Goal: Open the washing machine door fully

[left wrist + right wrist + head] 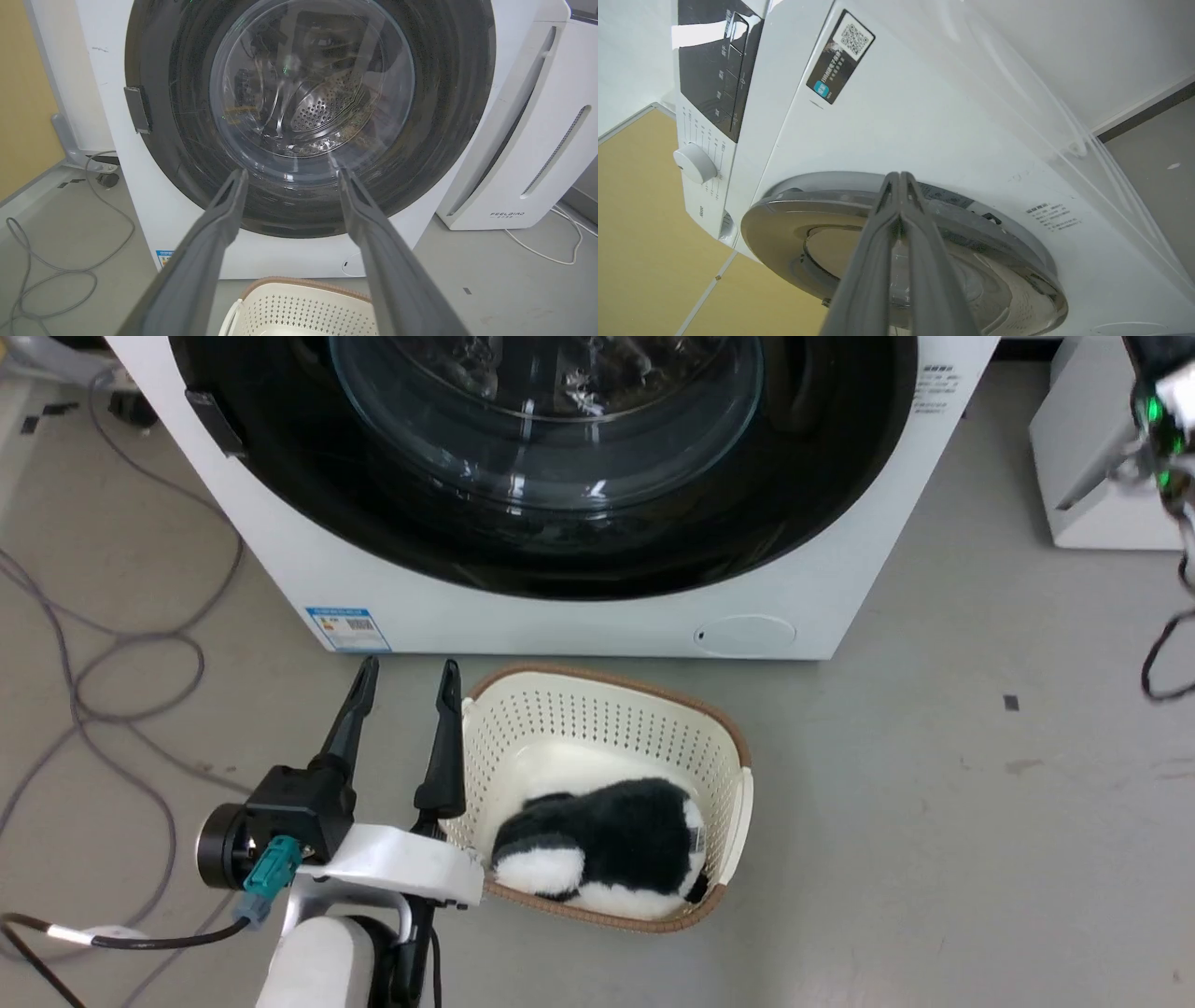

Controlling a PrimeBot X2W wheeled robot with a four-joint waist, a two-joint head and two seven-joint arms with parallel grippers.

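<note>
Left claw (410, 665) wide, level toward the washing machine door (560, 565); right claw (900, 175) narrow, perhaps at its rim

Head cam high, steep down on washing machine (560, 625) base and basket (597, 728). Left wrist cam low, facing washing machine door (308, 116) head-on, near. Right wrist cam very close, skimming along the machine front. Door in all three; basket in head, left wrist

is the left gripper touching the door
Apart. The head view shows the left gripper ending beside the basket, with the white front of the machine visible between its fingertips and the door.
</note>
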